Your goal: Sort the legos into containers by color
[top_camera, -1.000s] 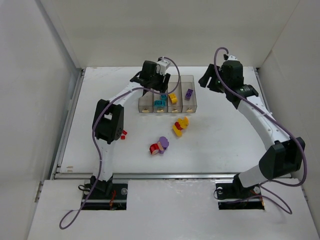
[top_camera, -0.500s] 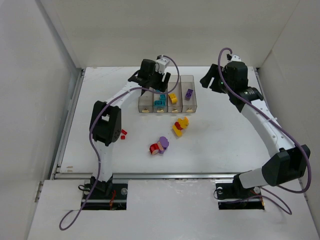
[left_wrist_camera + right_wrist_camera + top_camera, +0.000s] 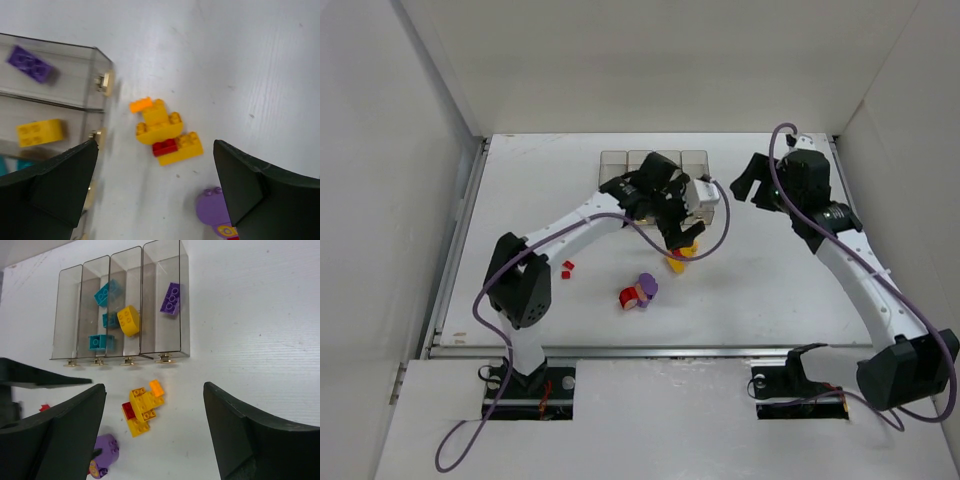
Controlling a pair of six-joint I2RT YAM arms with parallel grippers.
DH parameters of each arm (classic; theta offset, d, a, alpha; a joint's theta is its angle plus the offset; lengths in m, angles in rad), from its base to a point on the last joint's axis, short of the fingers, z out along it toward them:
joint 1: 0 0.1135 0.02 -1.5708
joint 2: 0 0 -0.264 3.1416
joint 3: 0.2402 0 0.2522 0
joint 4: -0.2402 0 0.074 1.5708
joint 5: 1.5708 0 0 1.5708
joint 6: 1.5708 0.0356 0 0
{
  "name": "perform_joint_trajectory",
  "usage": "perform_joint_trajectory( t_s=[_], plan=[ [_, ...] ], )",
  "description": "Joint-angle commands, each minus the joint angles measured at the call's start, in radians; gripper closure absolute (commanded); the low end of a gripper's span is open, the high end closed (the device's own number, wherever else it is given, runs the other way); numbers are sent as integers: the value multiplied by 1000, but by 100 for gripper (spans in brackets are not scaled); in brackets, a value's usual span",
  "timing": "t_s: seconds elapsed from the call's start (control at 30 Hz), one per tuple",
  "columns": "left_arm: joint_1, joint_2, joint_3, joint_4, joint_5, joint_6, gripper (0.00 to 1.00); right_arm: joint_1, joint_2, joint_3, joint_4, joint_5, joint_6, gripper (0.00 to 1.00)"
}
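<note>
We see left gripper [image 3: 155,146] jaws spread wide, empty, above yellow-red-orange studded brick clump [image 3: 164,134] on white table [image 3: 770,290], just before row of four clear plastic bins [image 3: 68,315]. In right wrist view, from left: teal bricks [image 3: 107,292] in second bin, yellow brick [image 3: 129,320] in third, purple brick [image 3: 171,298] in fourth. Right gripper [image 3: 155,386] jaws spread, holding nothing. Purple-red clump [image 3: 639,291] nearer arm bases.

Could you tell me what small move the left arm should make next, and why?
Probably lower the left gripper straight down onto the yellow-and-red clump. Its jaws stand wide open, and the clump lies on the table centred between them, not yet touched.
</note>
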Motion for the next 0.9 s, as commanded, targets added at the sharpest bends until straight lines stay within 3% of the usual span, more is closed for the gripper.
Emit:
perform_joint_trajectory(
  t_s=[0.0,0.17,0.43,0.87],
  plan=[
    [-19,34,-38,-77,32,41,0,-16,-66,-10,15,19,-10,16],
    [-88,69,-100,-19,-58,9,0,-65,-109,-63,15,-14,-10,16],
    [-97,130,-134,72,-227,-54,0,-84,-129,-72,15,-23,-10,16],
    [-97,167,-157,130,-229,-57,4,-84,-138,-81,24,-23,-1,16]
  ],
)
